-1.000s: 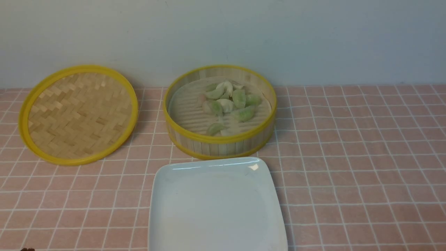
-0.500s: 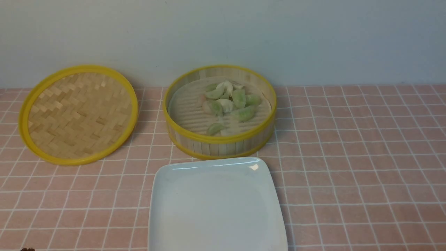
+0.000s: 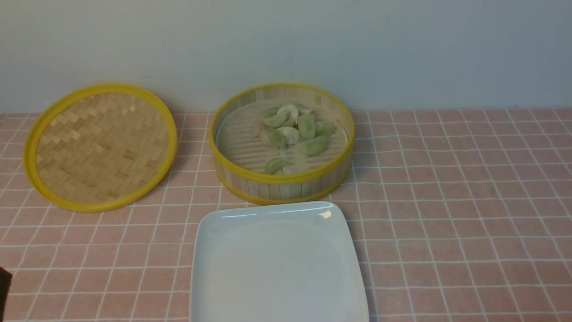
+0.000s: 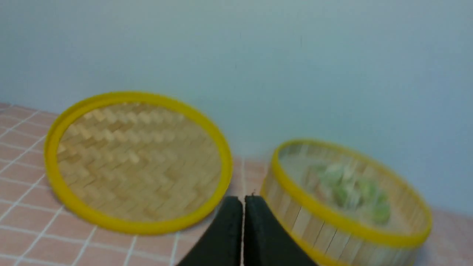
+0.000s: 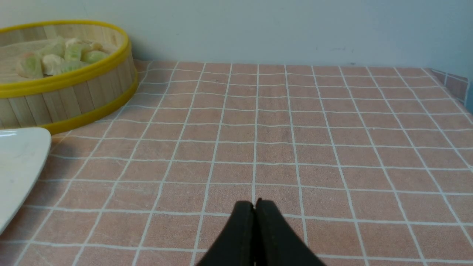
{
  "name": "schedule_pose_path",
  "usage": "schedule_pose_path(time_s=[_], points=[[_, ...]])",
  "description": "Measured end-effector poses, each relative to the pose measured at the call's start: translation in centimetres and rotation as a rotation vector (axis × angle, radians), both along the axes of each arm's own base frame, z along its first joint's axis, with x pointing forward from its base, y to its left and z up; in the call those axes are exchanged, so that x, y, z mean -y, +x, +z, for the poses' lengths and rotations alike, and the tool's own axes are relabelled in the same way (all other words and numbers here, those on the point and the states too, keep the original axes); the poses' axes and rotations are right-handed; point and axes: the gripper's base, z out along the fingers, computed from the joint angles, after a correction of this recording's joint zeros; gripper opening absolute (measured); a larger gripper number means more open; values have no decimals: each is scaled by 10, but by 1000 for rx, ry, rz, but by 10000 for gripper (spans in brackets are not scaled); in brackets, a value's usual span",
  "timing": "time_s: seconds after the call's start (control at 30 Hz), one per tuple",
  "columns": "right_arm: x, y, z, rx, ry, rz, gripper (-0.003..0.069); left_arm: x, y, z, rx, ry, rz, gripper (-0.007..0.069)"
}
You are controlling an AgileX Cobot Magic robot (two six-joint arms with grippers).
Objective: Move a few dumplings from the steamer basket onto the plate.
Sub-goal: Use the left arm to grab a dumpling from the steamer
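Note:
The steamer basket [image 3: 286, 185] stands at the back middle of the table, holding several pale green and whitish dumplings [image 3: 292, 134]. In front of it lies the white square plate [image 3: 214, 277], bare. My left gripper [image 4: 243, 201] is shut with nothing between its fingers, still near the table's front left; its wrist view shows the steamer basket [image 4: 314, 229] and blurred dumplings [image 4: 351, 188] ahead. A dark edge of the left arm [image 3: 3, 286] shows at the front view's left border. My right gripper [image 5: 254, 205] is shut and empty over the cloth, right of the steamer basket [image 5: 66, 99] and the plate [image 5: 18, 162].
The shallow woven lid [image 3: 100, 145] with a yellow rim leans against the wall left of the steamer; it also fills the left wrist view as the lid [image 4: 136, 162]. A pink checked cloth [image 3: 447, 201] covers the table. A pale wall [image 3: 402, 49] rises right behind the steamer.
The left arm has come into the front view at its lower left border, rising from the bottom edge. Steamer, plate and lid have not moved.

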Motion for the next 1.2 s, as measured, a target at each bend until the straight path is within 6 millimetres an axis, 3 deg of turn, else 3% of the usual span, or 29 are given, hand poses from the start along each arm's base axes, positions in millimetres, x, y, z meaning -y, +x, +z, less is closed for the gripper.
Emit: schedule_pose_path(time_s=[0.2,0.37,0.43,0.47,0.53,0.57,0.67,0.73,0.83,0.87,0.9,0.97,1.1,1.13,1.17,1.2], points=[[-1,1,1,27,55,0,-14,-10,-3,16,184,-197,71,-6],[-2,2,19,212,449,-21,-14,-17,-10,35,343,-298,109,-6],[1,2,27,301,642,-44,-14,-16,-16,58,406,-304,89,-6],[4,1,31,347,731,-59,-14,-14,-22,78,451,-279,71,-6],[6,1,34,382,797,-74,-14,-12,-25,93,458,-242,55,-6],[8,1,36,404,853,-87,-14,-8,-27,117,444,-192,28,-6],[10,0,36,416,909,-102,-14,1,-20,157,277,-71,-33,-6],[10,0,36,416,921,-104,-14,4,-10,166,163,-40,-57,-6],[6,1,34,359,937,-87,-14,13,19,181,-170,44,-130,-6],[6,1,34,359,937,-87,-14,13,22,178,-202,49,-135,-6],[-1,0,40,270,932,-32,-14,17,41,176,-410,109,-187,-6],[-8,-4,53,215,881,30,-14,21,59,169,-591,173,-241,-6],[-20,-11,103,98,692,145,-14,27,102,135,-960,274,-393,-6],[-21,-11,104,77,681,152,-14,27,102,135,-960,274,-393,-6],[-25,-5,125,-16,575,182,-14,30,119,120,-1052,276,-449,-6],[-27,-1,127,-64,545,190,-14,31,126,114,-1085,281,-469,-6]])
